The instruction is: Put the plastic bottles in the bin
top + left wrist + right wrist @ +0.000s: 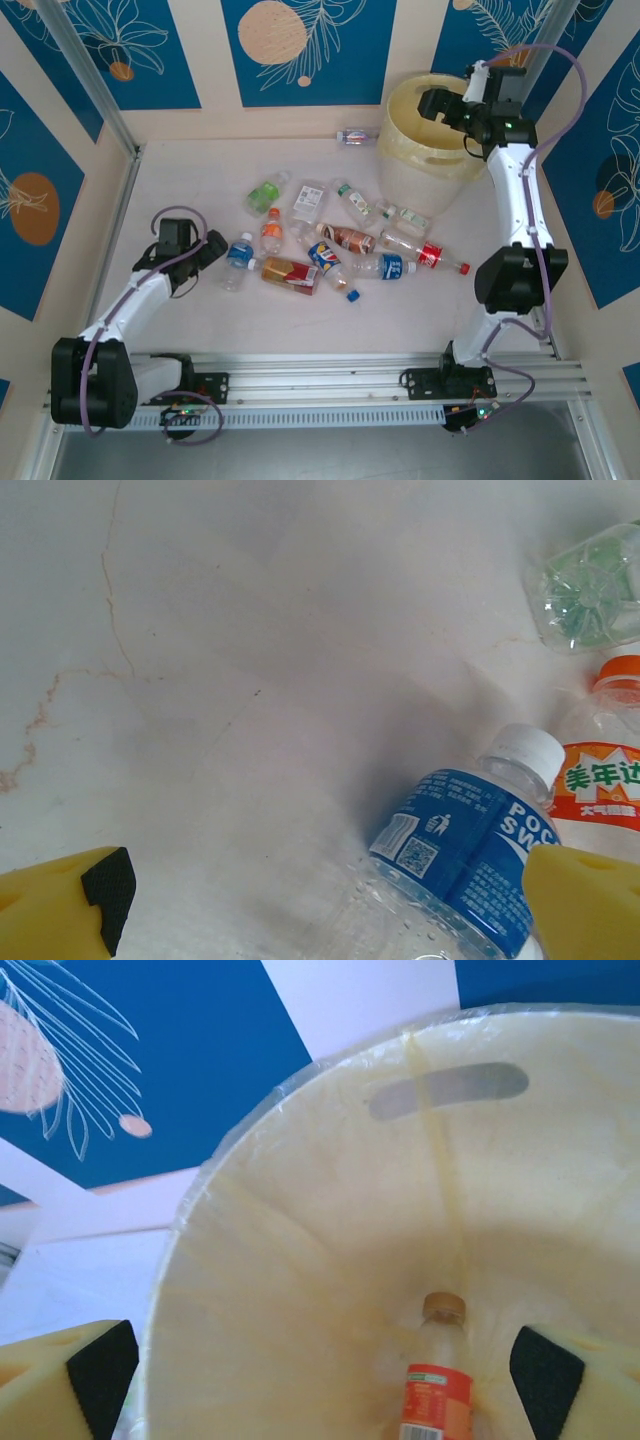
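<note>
Yellow fingers with black pads (100, 1375) sit at the two bottom corners of the right wrist view, so the right jaws stand wide apart with nothing between them. Straight below, a red-labelled bottle (437, 1390) with a brown cap lies low inside the bin (300, 1260), beneath the handle slot (448, 1091). I judge that drop finished. To close it out cleanly I would raise the wrist straight up until the fingers are above the rim before swinging back. The bin looks light, and a clipped rim could shove it.

The left jaws are also fully apart and hold nothing, hanging just over the worktop (250, 680). One pad (108, 885) shows at a lower corner of that wrist view. A blue-labelled bottle (465, 850) with a white cap lies on its side under the other finger (585, 900), not between the two. I would slide across until the label is centred, come down square across the body and squeeze gently, since thin plastic dents and rolls. An orange-capped bottle (605, 780) lies just beside it, so the outer finger must drop between them without nudging.

From above, the heap of bottles (340, 245) lies mid-worktop, with one stray bottle (356, 137) by the far wall beside the bin.
</note>
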Robot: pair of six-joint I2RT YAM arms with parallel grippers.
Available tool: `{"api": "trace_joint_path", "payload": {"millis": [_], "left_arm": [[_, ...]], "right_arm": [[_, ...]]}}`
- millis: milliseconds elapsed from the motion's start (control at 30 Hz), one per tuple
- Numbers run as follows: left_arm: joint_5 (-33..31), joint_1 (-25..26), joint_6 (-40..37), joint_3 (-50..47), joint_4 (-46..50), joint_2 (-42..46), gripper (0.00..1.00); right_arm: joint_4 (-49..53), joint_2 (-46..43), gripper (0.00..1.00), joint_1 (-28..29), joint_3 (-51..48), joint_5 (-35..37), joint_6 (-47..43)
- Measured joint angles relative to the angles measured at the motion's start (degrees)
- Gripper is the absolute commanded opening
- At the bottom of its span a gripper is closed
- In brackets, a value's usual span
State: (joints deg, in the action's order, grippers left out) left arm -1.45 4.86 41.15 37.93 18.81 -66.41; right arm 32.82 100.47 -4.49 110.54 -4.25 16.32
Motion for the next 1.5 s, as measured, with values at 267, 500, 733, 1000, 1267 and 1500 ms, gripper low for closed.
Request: {"api": "trace_joint_path", "payload": {"millis": [267, 500, 733, 1000, 1267, 1500], "left_arm": [[-0.61, 3.72, -4.15, 3.06, 2.95, -1.05, 1.00], [-6.93, 12.92, -8.59, 4.74, 6.49, -1.29, 1.00], [-11.41, 19.30, -10.29, 8.98, 12.26, -6.19, 1.00], [-8.46, 22.71, -12.70, 10.14, 15.26, -11.17, 0.99], [-7.65, 22.34, -13.27, 11.13, 16.90, -14.71, 0.98], [-8.50, 20.06, -12.59, 9.92, 16.02, -15.52, 0.95]], "right_arm": [[-7.91, -16.87, 0.99, -0.04, -19.10, 1.84, 4.07], [-19.76, -37.24, 0.99, -0.02, -41.68, -1.44, 9.84], [-28.59, -51.04, 1.00, 2.23, -60.67, -3.10, 14.60], [-29.79, -53.99, 1.00, 2.67, -68.32, 0.44, 16.92], [-29.73, -54.25, 1.00, 2.67, -68.32, 2.69, 16.85], [-29.09, -54.16, 1.00, 2.67, -68.32, 3.06, 16.70]]}}
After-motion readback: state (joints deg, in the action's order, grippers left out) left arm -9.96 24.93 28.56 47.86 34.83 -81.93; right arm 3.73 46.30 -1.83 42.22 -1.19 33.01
